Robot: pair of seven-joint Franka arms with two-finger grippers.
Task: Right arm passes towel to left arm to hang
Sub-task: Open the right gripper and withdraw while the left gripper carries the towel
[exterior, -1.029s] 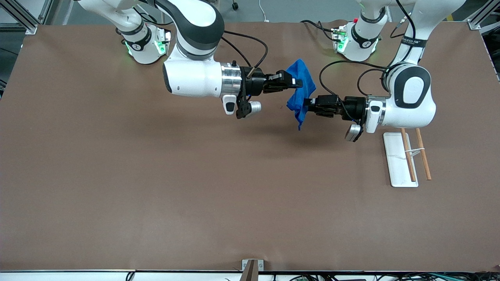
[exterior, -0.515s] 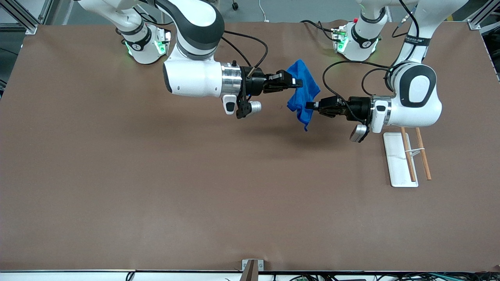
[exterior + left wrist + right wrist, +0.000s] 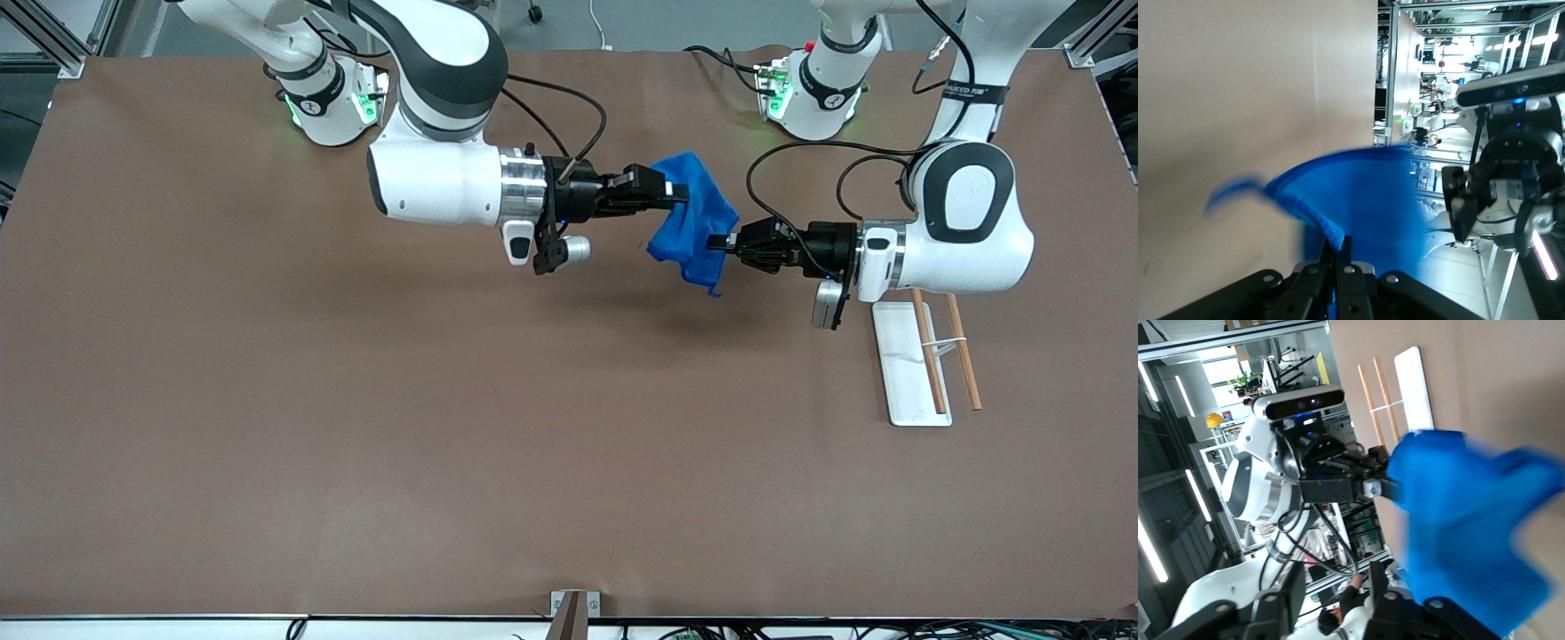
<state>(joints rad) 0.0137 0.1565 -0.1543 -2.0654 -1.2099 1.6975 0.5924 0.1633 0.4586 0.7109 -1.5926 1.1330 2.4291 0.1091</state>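
Towel (image 3: pixel 692 229): bright blue cloth hanging bunched in the air between the two grippers, above the brown table (image 3: pixel 356 427), toward the left arm's end of it; a loose corner dangles below the bunch
Towel and rack: the cloth is up in the air near the white rack tray (image 3: pixel 905 364), not touching it
Left gripper (image 3: pixel 714 242): pointing along the table top at the towel's edge; in the left wrist view its fingers (image 3: pixel 1338 257) meet with a fold of blue cloth pinched between them, so it has hold of the towel
Right gripper (image 3: pixel 677 192): level with the towel's upper part, its tip against the cloth; in the right wrist view its fingers (image 3: pixel 1381 590) stand partly apart with a gap between them and the blue cloth lies just past one tip, but I cannot tell whether it pinches any cloth
Left arm (image 3: pixel 965 222): reaches from its base with the red knob, its white elbow over the table just above the rack tray's end
Right arm (image 3: pixel 436 182): reaches from its base toward the towel, forearm level over the table
Rack tray: flat white rectangle on the table under the left arm's wrist, with two thin wooden rods (image 3: pixel 944 351) lying along it, joined by a thin wire
Table: brown sheet, towel's shadow falling on it under the cloth
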